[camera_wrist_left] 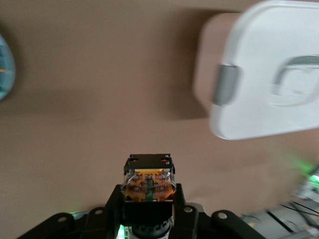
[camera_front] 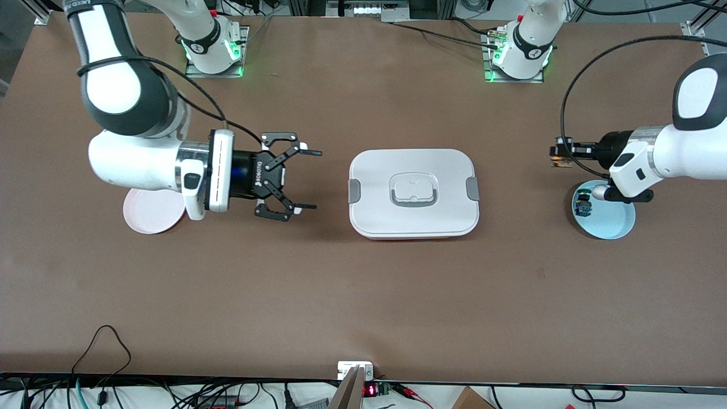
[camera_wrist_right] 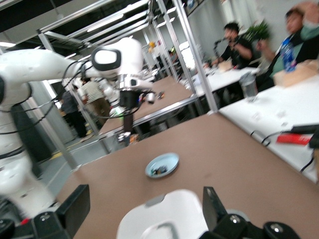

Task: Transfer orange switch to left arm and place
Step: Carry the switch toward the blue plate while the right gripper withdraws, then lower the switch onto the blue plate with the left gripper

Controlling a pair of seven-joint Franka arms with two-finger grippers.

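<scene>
My left gripper (camera_front: pixel 563 152) is shut on the orange switch (camera_front: pixel 558 162) and holds it in the air over the table, beside the blue plate (camera_front: pixel 610 218), toward the left arm's end. In the left wrist view the switch (camera_wrist_left: pixel 148 180) sits between the black fingers, its orange-yellow base showing. The white box (camera_front: pixel 413 193) stands in the middle of the table between the two grippers; it also shows in the left wrist view (camera_wrist_left: pixel 264 74) and in the right wrist view (camera_wrist_right: pixel 164 219). My right gripper (camera_front: pixel 315 179) is open and empty, level, pointing at the box from the right arm's end.
The blue plate holds the blue-based switch (camera_front: pixel 582 203); the plate also shows in the right wrist view (camera_wrist_right: pixel 162 165). A pink plate (camera_front: pixel 150 215) lies under the right arm's wrist. Bare brown table (camera_front: pixel 363 295) stretches nearer the front camera than the box.
</scene>
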